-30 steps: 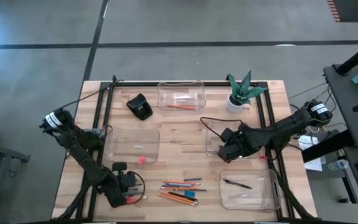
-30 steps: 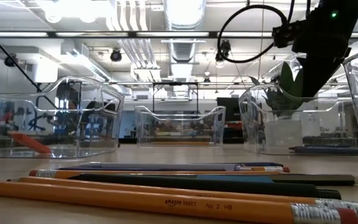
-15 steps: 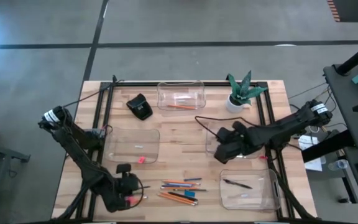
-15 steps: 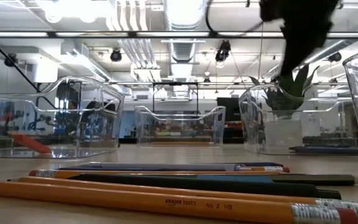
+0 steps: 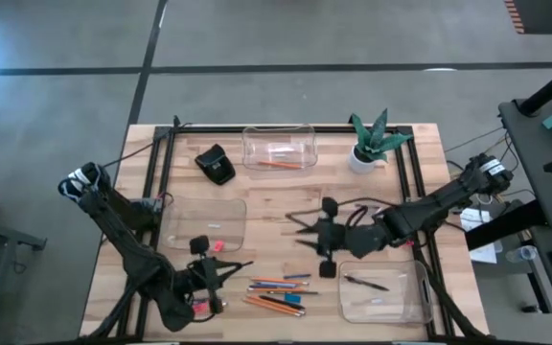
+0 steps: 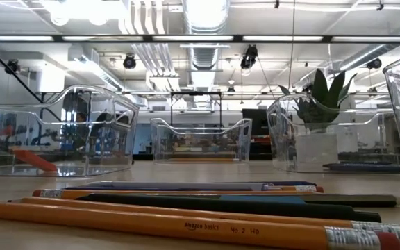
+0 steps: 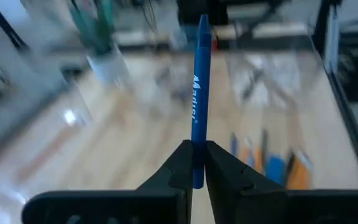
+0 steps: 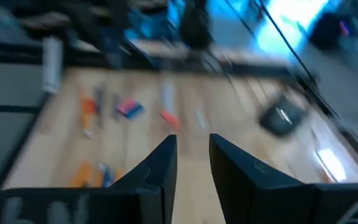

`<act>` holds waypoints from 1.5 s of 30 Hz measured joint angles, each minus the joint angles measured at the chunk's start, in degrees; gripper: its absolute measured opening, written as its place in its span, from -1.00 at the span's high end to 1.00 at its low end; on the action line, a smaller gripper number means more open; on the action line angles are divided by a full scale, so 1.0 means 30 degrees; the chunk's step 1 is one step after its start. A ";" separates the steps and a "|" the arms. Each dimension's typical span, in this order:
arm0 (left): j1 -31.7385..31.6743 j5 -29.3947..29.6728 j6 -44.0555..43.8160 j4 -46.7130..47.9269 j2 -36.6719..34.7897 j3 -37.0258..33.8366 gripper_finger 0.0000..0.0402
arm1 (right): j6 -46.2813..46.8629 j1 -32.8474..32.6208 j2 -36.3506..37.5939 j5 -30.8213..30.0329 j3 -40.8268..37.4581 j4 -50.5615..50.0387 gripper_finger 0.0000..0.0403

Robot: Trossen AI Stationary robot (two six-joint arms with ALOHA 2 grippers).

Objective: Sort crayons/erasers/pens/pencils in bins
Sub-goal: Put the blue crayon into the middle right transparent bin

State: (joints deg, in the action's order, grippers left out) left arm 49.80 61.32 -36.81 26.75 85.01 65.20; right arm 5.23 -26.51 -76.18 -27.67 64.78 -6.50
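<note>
The left gripper (image 7: 194,163) pinches a blue pen (image 7: 199,93) in closed fingers, now lifted beside the near pile of pencils (image 5: 274,285). The right gripper (image 8: 190,158) — fingers parted, empty — has swung left to mid-surface (image 5: 276,192). Ceiling lights beyond.

Loose orange pencils (image 5: 268,284) and dark pens (image 5: 286,303) lie heaped at table's near edge. One blue pen (image 7: 198,102) sits pinched upright. Four clear bins (image 5: 279,146) ring them.
</note>
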 joint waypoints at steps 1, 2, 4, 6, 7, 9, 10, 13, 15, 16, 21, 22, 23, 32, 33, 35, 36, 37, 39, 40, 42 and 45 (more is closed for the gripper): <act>-0.0072 0.0484 0.1342 -0.0949 0.0000 0.0052 0.93 | -0.0667 -0.0080 0.0000 0.0590 -0.0298 0.1218 0.57; -0.0133 0.0758 0.2699 -0.2046 0.0000 0.0055 0.93 | -0.1150 -0.0128 0.0000 0.1153 -0.0614 0.2404 0.57; -0.0349 0.0939 0.5434 -0.4656 0.0000 0.0004 0.93 | -0.1785 -0.0135 -0.0017 0.2343 -0.1360 0.5091 0.57; -0.0606 0.0976 0.7985 -0.7296 0.0007 -0.0003 0.93 | -0.2377 -0.0128 -0.0279 0.3115 -0.1960 0.7814 0.57; -0.0743 0.1012 0.9332 -0.8535 0.0007 -0.0003 0.93 | -0.2714 -0.0128 -0.0406 0.3416 -0.2225 0.8883 0.57; -0.0974 0.0889 1.1562 -1.0712 0.0007 -0.0015 0.93 | -0.3164 -0.0113 -0.0867 0.3988 -0.2390 1.0389 0.57; -0.1097 0.0673 1.2324 -1.1434 0.0007 -0.0041 0.93 | -0.3386 -0.0113 -0.1076 0.4278 -0.2390 1.0942 0.57; -0.1438 0.0083 1.3449 -1.2701 0.0028 -0.0076 0.93 | -0.4156 -0.0113 -0.1948 0.4403 -0.1762 1.1675 0.57; -0.1612 -0.0266 1.3663 -1.2924 0.0036 -0.0091 0.93 | -0.4732 -0.0113 -0.2590 0.4408 -0.1056 1.1621 0.57; -0.1665 -0.0464 1.3617 -1.2968 0.0036 -0.0101 0.93 | -0.5076 -0.0113 -0.2974 0.4404 -0.0566 1.1568 0.57; -0.1733 -0.0816 1.3403 -1.3178 0.0039 -0.0372 0.92 | -0.5788 -0.0007 -0.4334 0.4359 0.2134 0.8230 0.57; -0.1726 -0.0826 1.3396 -1.3277 0.0043 -0.0389 0.92 | -0.5791 0.0004 -0.4519 0.4256 0.2654 0.7359 0.57; -0.1725 -0.0838 1.3396 -1.3291 0.0036 -0.0391 0.92 | -0.5798 0.0011 -0.4707 0.4179 0.3193 0.6664 0.57; -0.1697 -0.0440 1.3389 -1.3301 0.0030 -0.0623 0.92 | -0.5129 0.0040 -0.5512 0.1121 0.6351 0.1962 0.57; -0.1689 -0.0455 1.3420 -1.3275 0.0029 -0.0623 0.92 | -0.5110 0.0041 -0.5563 0.1312 0.6444 0.1906 0.57; -0.1689 -0.0704 1.3473 -1.3269 0.0033 -0.0634 0.92 | -0.5097 0.0048 -0.5710 0.1923 0.6553 0.1743 0.57; -0.1689 -0.0783 1.3472 -1.3269 0.0040 -0.0641 0.92 | -0.5075 0.0055 -0.5771 0.2045 0.6640 0.1674 0.57; -0.1689 -0.0798 1.3475 -1.3263 0.0044 -0.0644 0.92 | -0.5022 0.0069 -0.5785 0.2084 0.6706 0.1623 0.57; -0.1689 -0.0787 1.3474 -1.3286 0.0044 -0.0659 0.92 | -0.4932 0.0098 -0.5785 0.2160 0.6746 0.1473 0.57; -0.1689 -0.0794 1.3469 -1.3306 0.0044 -0.0659 0.92 | -0.4924 0.0131 -0.5776 0.2160 0.6788 0.1408 0.57; -0.1690 -0.0765 1.3475 -1.3299 0.0044 -0.0659 0.92 | -0.4840 0.0180 -0.5614 0.2333 0.6902 0.1082 0.57; -0.1704 -0.0744 1.3472 -1.3422 0.0036 -0.0659 0.92 | -0.4817 0.0222 -0.5408 0.2382 0.7001 0.0976 0.57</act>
State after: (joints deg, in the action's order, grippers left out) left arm 44.69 59.09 3.60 -13.52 85.12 63.22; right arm -9.22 -25.85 -92.41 -20.52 85.78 -3.57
